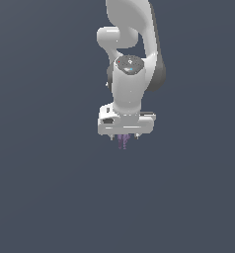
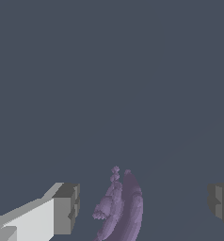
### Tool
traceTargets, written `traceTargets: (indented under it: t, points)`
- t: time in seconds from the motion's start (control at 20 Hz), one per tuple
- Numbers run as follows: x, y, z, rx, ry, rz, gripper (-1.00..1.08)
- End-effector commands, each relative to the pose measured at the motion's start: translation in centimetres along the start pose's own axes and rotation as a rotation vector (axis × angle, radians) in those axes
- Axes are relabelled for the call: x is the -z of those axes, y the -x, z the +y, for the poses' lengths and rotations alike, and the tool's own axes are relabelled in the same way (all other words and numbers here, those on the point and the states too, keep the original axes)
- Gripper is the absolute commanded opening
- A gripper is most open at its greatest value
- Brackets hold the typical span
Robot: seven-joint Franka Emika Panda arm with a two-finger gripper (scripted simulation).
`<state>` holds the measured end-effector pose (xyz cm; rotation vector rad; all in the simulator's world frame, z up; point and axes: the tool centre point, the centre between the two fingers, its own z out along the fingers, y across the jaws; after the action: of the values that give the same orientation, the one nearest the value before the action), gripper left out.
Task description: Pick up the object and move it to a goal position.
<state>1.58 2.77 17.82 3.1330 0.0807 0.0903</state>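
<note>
The object (image 1: 122, 142) is a tiny purple streaky item with thin strands. In the exterior view it shows just below the white hand of my arm, between the two short fingers. In the wrist view it (image 2: 125, 212) is a curved purple shape with a bumpy strand beside it. My gripper (image 1: 124, 138) points straight down and is open. In the wrist view the gripper (image 2: 143, 204) has its grey pads (image 2: 67, 207) wide apart, one on each side of the object, with a gap between each pad and the object. I cannot tell how high the object is above the floor.
A plain dark grey-blue surface (image 1: 45, 188) fills both views. No other objects, containers or edges show. The white arm links (image 1: 132, 44) rise above the gripper.
</note>
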Motion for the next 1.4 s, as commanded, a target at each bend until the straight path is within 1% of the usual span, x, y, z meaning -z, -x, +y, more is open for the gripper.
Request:
traceTargets:
  t: [0.0, 0.5, 0.75, 1.05, 1.35]
  points:
    - [0.0, 0.0, 0.0, 0.0, 0.0, 0.0, 1.0]
    - [0.5, -0.6, -0.4, 0.028, -0.015, 0.014, 1.0]
    - [0.4, -0.3, -0.4, 0.015, -0.014, 0.011, 1.0]
    - [-0.3, 0.8, -0.5, -0.046, -0.013, 0.001, 1.0]
    - [-1.5, 3.0, -0.6, -0.155, -0.01, -0.017, 1.0]
